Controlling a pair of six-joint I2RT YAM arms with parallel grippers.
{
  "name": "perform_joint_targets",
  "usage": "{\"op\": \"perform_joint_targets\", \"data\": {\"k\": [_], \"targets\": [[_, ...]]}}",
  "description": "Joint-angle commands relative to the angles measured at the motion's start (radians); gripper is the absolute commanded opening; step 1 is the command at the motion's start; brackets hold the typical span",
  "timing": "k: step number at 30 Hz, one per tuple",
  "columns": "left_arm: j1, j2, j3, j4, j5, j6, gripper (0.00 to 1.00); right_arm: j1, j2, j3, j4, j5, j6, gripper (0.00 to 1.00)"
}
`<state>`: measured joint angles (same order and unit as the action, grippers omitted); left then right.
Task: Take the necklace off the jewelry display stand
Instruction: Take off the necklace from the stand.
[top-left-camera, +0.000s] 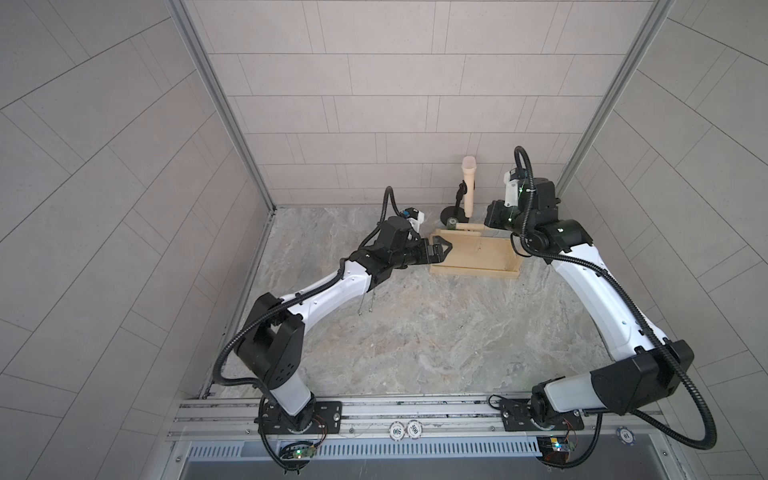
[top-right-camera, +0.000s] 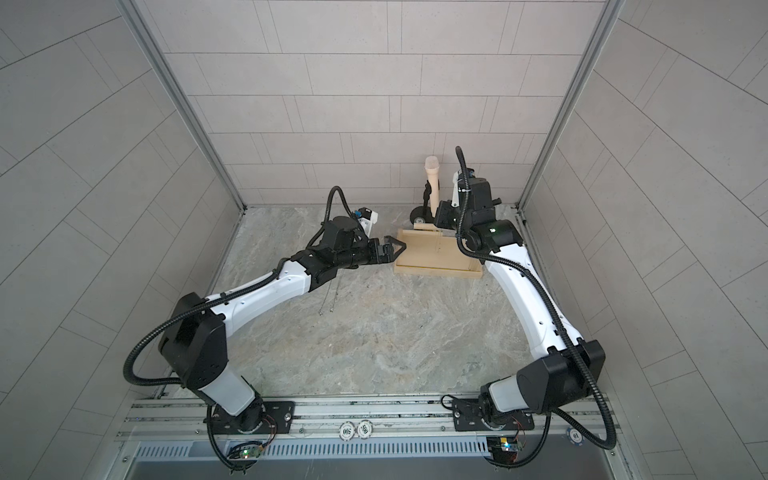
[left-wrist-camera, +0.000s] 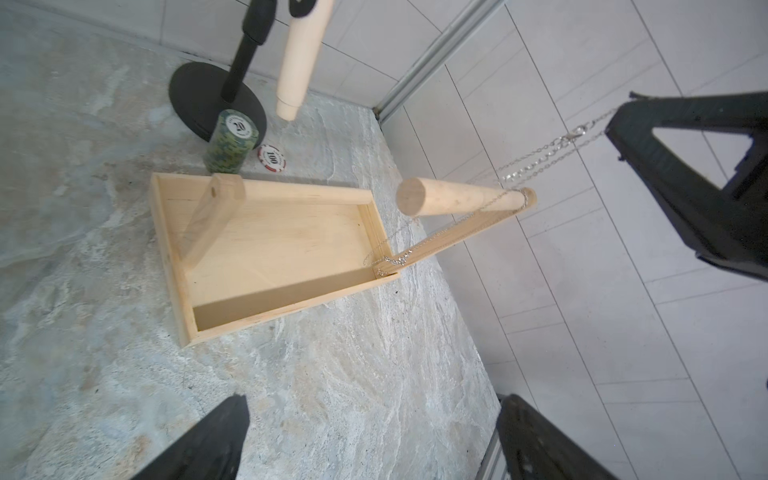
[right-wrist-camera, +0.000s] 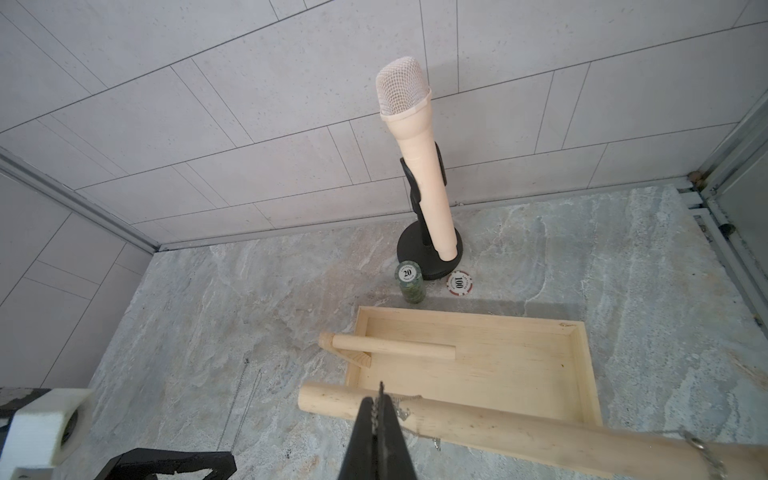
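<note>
The jewelry display stand (top-left-camera: 473, 259) is a pale wooden tray with a long round dowel (right-wrist-camera: 478, 419), at the back right of the table in both top views (top-right-camera: 436, 259). The necklace (left-wrist-camera: 540, 154), a thin silver chain, loops over the dowel; its lower part (left-wrist-camera: 392, 259) hangs by the tray's corner. My right gripper (right-wrist-camera: 380, 404) is shut on the chain just above the dowel, near its free end. The left gripper (top-left-camera: 441, 249) is open at the tray's left end, with nothing between its fingers (left-wrist-camera: 208, 440).
A cream microphone on a black round-based stand (right-wrist-camera: 428, 253) is behind the tray. Beside it are a green stack of poker chips (right-wrist-camera: 409, 284) and a red-and-white chip (right-wrist-camera: 459, 284). Another thin chain (top-left-camera: 365, 299) lies on the table under the left arm.
</note>
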<state>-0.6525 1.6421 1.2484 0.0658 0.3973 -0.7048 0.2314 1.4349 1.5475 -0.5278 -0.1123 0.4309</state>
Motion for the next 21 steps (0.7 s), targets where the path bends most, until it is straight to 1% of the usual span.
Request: {"op": "perform_joint_targets", "data": {"k": [1, 6, 10, 15, 21], "targets": [[0.015, -0.052, -0.032, 0.081, 0.015, -0.098, 1.0, 0.029, 0.025, 0.04, -0.002, -0.006, 0.018, 0.0], [0.047, -0.056, -0.058, 0.099, 0.049, -0.159, 1.0, 0.067, 0.054, 0.075, 0.014, -0.014, 0.037, 0.0], [0.071, -0.076, -0.095, 0.124, 0.046, -0.196, 1.0, 0.1, 0.079, 0.112, 0.013, -0.017, 0.043, 0.0], [0.111, -0.096, -0.161, 0.198, 0.053, -0.267, 1.0, 0.142, 0.115, 0.156, 0.011, -0.019, 0.054, 0.0], [0.152, -0.11, -0.212, 0.245, 0.064, -0.312, 1.0, 0.189, 0.154, 0.2, 0.004, -0.011, 0.06, 0.0]]}}
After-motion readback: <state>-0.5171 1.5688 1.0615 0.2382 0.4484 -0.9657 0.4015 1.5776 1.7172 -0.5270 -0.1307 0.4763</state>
